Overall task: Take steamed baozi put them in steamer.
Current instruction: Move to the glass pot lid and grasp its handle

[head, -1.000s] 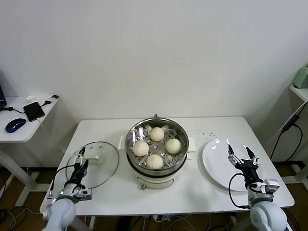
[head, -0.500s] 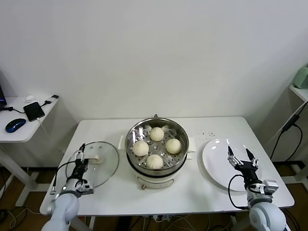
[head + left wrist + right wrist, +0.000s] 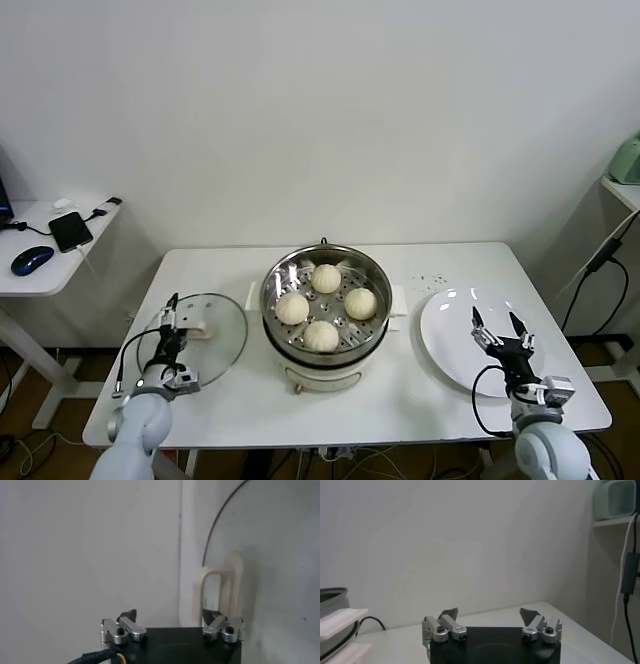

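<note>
Steel steamer (image 3: 326, 298) at frame centre on white worktop (image 3: 440, 400); four steamed baozi (image 3: 321, 335) inside on perforated tray, apart from each other. Glass lid (image 3: 212, 340) lies flat lower left, just beside steamer. White plate (image 3: 455, 340) lower right, bare. Left claw (image 3: 168, 318) over lid's near-left edge, fingers spread, grasping nothing; cream lid handle (image 3: 219, 592) beyond its tips in left wrist view. Right claw (image 3: 497, 328) over plate's right part, fingers spread, released.
</note>
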